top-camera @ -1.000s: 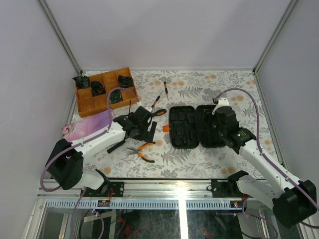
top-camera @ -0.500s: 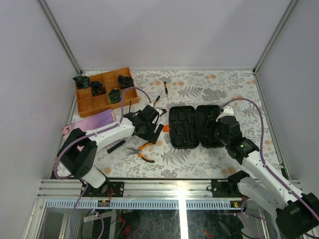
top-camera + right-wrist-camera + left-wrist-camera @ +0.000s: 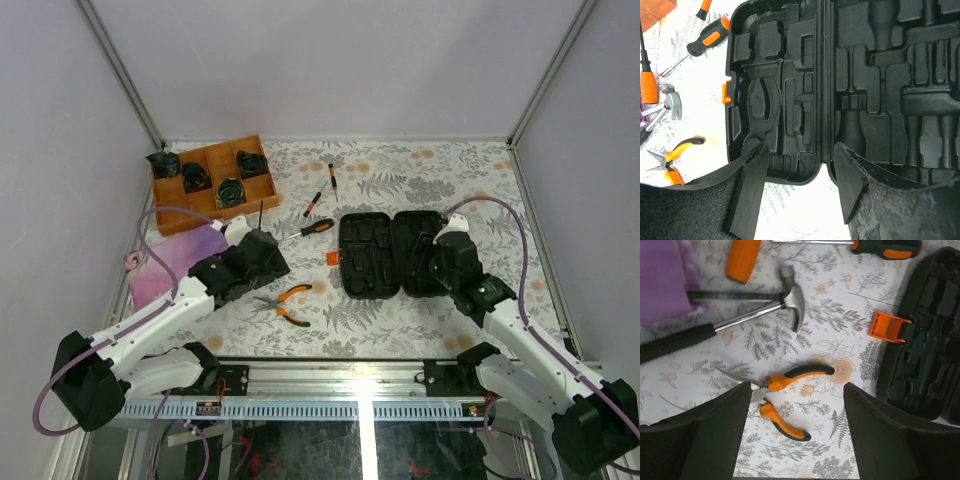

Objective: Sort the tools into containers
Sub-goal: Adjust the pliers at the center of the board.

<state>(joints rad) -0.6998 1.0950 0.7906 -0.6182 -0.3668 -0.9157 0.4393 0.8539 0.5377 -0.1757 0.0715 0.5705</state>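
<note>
The left arm's fingers (image 3: 710, 440) stood wide apart over the flowered counter (image 3: 840, 305), holding nothing, with orange-handled pliers (image 3: 782, 381) lying between them, handles splayed. Beyond the pliers rested a steel-headed hammer (image 3: 792, 297), its black grip reaching left beside a purple cloth (image 3: 660, 280). An open black case (image 3: 925, 365) with an orange tab (image 3: 888, 326) filled the right edge, and a screwdriver (image 3: 885, 246) lay at the top.
</note>
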